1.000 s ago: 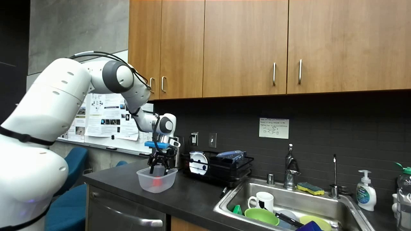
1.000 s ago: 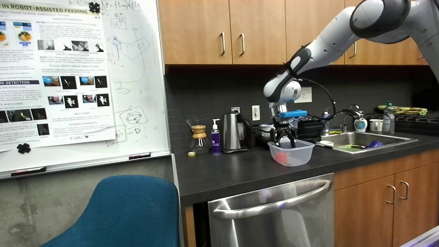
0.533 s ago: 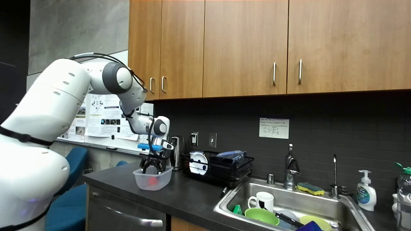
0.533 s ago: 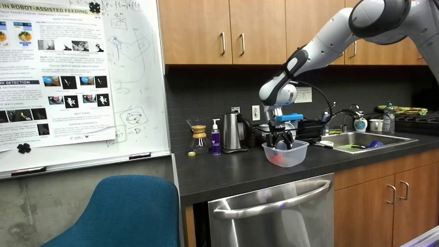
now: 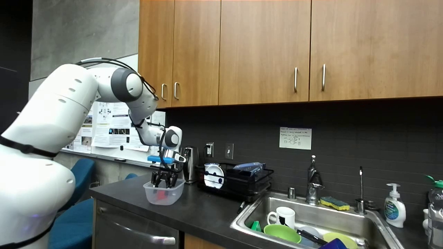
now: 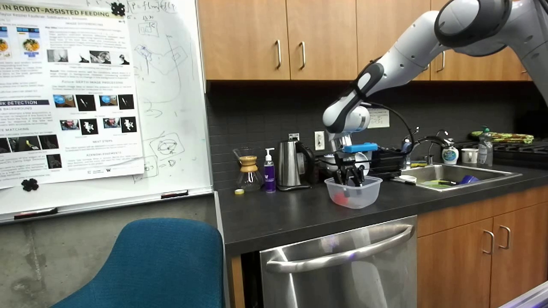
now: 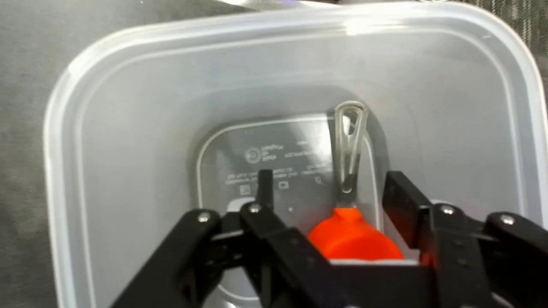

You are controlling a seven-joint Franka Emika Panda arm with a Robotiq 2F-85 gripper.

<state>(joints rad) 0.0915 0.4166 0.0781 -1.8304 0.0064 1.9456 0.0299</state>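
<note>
My gripper [image 7: 332,192] is open with its black fingers apart, pointing down into a translucent plastic container [image 7: 64,171]. In both exterior views, the gripper [image 5: 163,184] [image 6: 349,182] has its fingertips inside the rim of the container [image 5: 174,195] [image 6: 366,196]. A scoop-like utensil with a red-orange bowl [image 7: 355,237] and a transparent handle [image 7: 350,145] lies in the container. Its bowl shows between the fingers in the wrist view, partly hidden by them. The red shows through the container wall in both exterior views [image 5: 161,194] [image 6: 341,198]. I see nothing held.
A steel kettle [image 6: 287,164], a purple pump bottle [image 6: 269,175] and a glass coffee maker [image 6: 249,179] stand behind. A black dish rack [image 5: 238,181] is beside the container, then a sink [image 5: 251,209] with dishes. Wooden cabinets [image 5: 264,52] hang above. The counter edge [image 6: 325,233] is in front.
The gripper and container have shifted left in both exterior views, mostly in the first half second. A pale grey round patch between the fingers half a second ago no longer shows.
</note>
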